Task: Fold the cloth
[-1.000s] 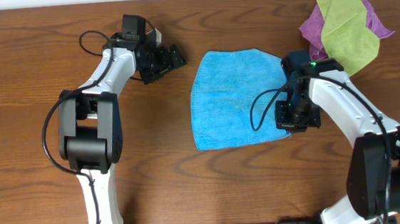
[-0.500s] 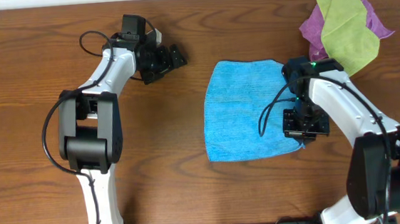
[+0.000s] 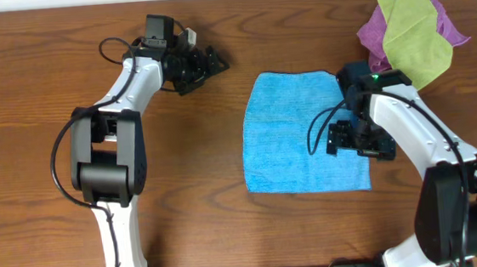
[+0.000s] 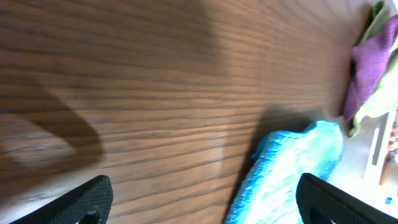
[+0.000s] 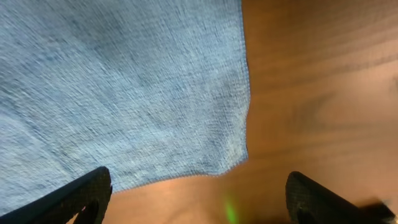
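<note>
lying flat on tbl [image 3: 190, 171]: cloth [image 3: 292, 133]

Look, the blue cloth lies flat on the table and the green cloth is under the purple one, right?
No. The green cloth lies on top of the purple cloth; the overhead view shows it. The blue cloth does lie flat on the table.

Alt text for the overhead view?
Sky-blue cloth flat on the table, open right tool over its right edge. The open left tool hovers upper left; a lime-green cloth lies on a purple cloth, top right.
</note>
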Robot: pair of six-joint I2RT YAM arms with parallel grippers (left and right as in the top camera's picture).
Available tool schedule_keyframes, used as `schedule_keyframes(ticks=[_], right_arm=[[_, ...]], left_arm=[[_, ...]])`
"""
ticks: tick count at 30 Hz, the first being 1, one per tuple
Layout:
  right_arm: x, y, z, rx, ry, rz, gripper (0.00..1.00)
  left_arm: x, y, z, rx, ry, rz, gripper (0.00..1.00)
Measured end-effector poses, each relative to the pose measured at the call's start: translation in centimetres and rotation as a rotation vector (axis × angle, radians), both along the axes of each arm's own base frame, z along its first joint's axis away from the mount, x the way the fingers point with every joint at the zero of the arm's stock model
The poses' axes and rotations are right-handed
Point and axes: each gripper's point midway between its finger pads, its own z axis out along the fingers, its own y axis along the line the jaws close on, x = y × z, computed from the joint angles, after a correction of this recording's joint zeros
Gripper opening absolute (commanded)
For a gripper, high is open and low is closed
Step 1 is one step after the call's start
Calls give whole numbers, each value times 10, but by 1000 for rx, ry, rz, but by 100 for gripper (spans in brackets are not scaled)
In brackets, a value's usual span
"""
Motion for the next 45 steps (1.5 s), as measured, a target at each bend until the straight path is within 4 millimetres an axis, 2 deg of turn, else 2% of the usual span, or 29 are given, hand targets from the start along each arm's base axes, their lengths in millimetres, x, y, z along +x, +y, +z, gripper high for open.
schedule_keyframes(ticks=[3,6,10,13,21,26,31,36,37,40,43,45], right_arm=[[11,4,1,23,-50,2,88],[26,11,4,57,-104,8,87],[46,20,19,104,-169,16,86],[62,27,33,138,-222,26,85],[80,41,54,215,-280,64,83],[79,45,56,239,-279,78,82],[79,47,56,248,-278,85,82],[79,48,56,251,-279,91,81],[80,48,56,251,-279,92,81],[81,48,57,251,-283,93,81],[82,48,58,252,-290,94,81],[83,48,58,252,-291,94,80]], left_arm=[[-1,-19,4,-21,-12,-18,96],[-7,-46,7,-21,-38,-57,96],[-20,-83,7,1,-72,-117,95],[-25,-98,5,24,-92,-137,96],[-17,-93,2,72,-121,-109,97],[-17,-94,-1,78,-124,-109,97],[-22,-98,-16,90,-100,-121,98],[-24,-106,-16,89,-112,-134,99],[-25,-107,-16,89,-113,-138,97],[-27,-111,-17,90,-111,-143,82],[-30,-116,-21,93,-106,-151,72],[-31,-117,-22,95,-104,-153,61]])
